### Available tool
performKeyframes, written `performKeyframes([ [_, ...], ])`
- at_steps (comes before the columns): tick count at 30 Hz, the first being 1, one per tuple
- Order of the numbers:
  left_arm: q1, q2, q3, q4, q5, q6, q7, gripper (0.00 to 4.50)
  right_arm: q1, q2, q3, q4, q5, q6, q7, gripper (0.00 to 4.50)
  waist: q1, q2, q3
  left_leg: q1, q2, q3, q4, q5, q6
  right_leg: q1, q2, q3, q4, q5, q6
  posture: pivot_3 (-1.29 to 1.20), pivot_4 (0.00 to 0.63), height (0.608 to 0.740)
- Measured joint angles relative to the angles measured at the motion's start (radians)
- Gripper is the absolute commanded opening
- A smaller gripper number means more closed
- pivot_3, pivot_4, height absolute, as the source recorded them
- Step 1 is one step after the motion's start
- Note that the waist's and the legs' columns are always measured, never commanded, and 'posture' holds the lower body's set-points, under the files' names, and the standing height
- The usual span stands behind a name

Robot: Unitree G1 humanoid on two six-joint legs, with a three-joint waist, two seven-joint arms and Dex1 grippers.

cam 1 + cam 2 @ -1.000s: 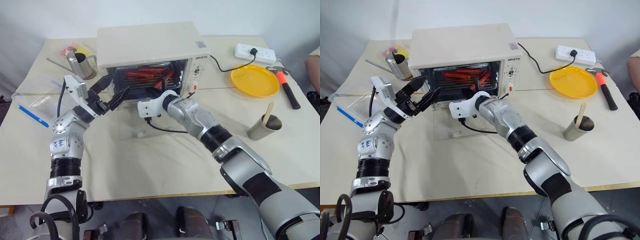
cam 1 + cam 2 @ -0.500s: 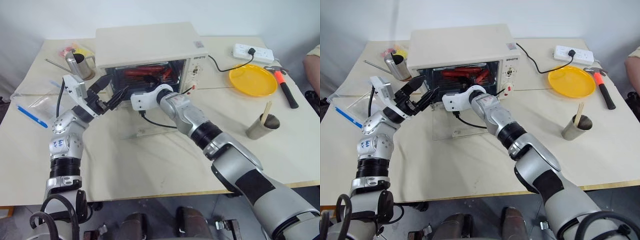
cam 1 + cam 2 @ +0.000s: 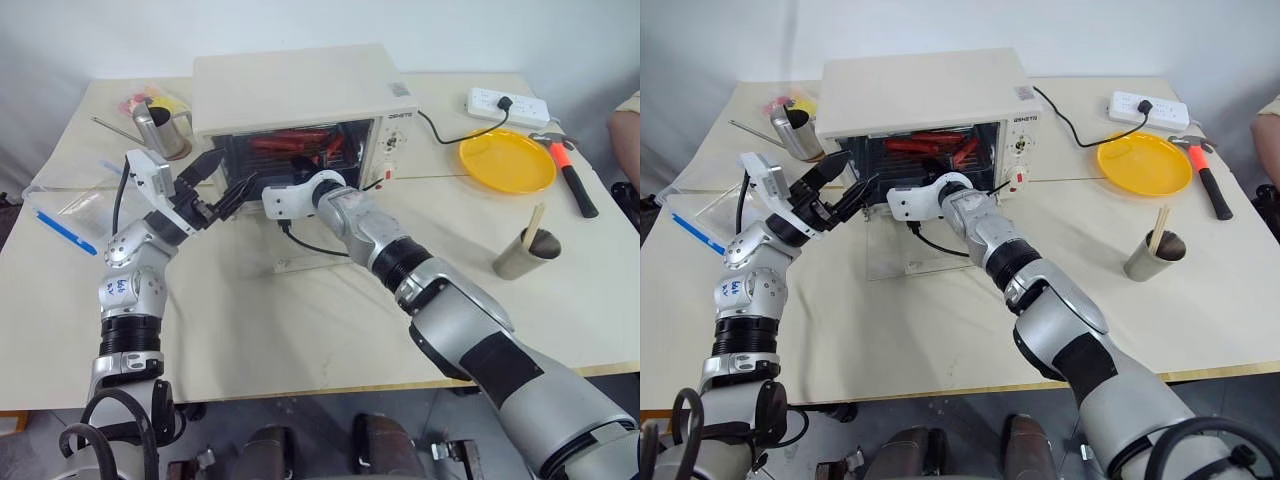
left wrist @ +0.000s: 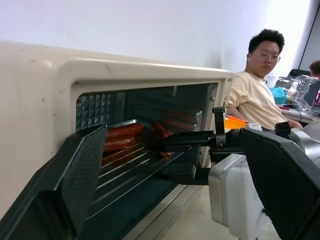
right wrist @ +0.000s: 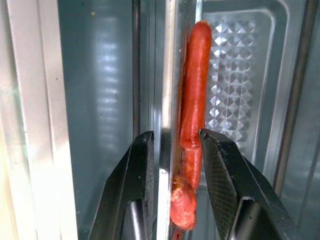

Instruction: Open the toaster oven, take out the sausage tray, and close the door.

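The cream-white toaster oven (image 3: pixel 300 85) stands at the back of the table. Its glass door (image 3: pixel 275 255) is open and lies flat in front. Inside, the sausage tray (image 4: pixel 127 155) holds red-brown sausages (image 3: pixel 290 143). My right gripper (image 5: pixel 175 137) reaches level into the oven mouth. It is open, and its fingers (image 5: pixel 145 165) straddle the tray's shiny rim and a sausage, with a narrow gap on the rim side. My left gripper (image 3: pixel 228 175) hangs open at the left side of the oven mouth, holding nothing.
To the right lie a yellow plate (image 3: pixel 508 160), a power strip (image 3: pixel 510 103), a hammer (image 3: pixel 572 165) and a cup with chopsticks (image 3: pixel 528 255). A metal cup (image 3: pixel 163 130) and a clear bag (image 3: pixel 65 200) are on the left. A person (image 4: pixel 255 95) sits beyond the table's right side.
My right gripper has pushed further into the oven mouth, and its fingers have parted around the tray's rim. The left arm has not moved.
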Motion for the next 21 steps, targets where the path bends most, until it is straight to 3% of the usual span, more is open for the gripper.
performKeyframes([
  [9, 0.001, 0.0, 0.001, -0.003, 0.0, 0.0, 0.001, 4.5, -0.039, 0.034, 0.001, 0.114, 0.008, -0.024, -0.054, 1.45, -0.001, 0.0, 0.0, 0.0, 0.0, 0.0, 0.0, 0.0, 0.0, 0.0, 0.0, 0.001, 0.0, 0.0, 0.0, 0.0, 0.15, 0.74],
  [15, 0.004, 0.0, 0.002, -0.006, 0.0, 0.0, 0.005, 4.5, -0.037, 0.034, 0.004, 0.119, 0.012, -0.039, -0.056, 0.02, -0.002, 0.0, 0.0, 0.0, 0.0, 0.0, 0.0, 0.0, 0.0, 0.0, 0.001, 0.001, 0.0, 0.0, 0.0, 0.0, 0.15, 0.74],
  [21, 0.004, 0.001, 0.003, -0.005, 0.0, 0.0, 0.005, 4.5, -0.023, 0.03, 0.003, 0.101, 0.016, -0.047, -0.066, 0.02, -0.007, 0.0, 0.0, 0.0, 0.0, 0.0, 0.0, 0.0, 0.0, -0.001, 0.001, 0.001, 0.0, 0.0, 0.0, 0.0, 0.15, 0.74],
])
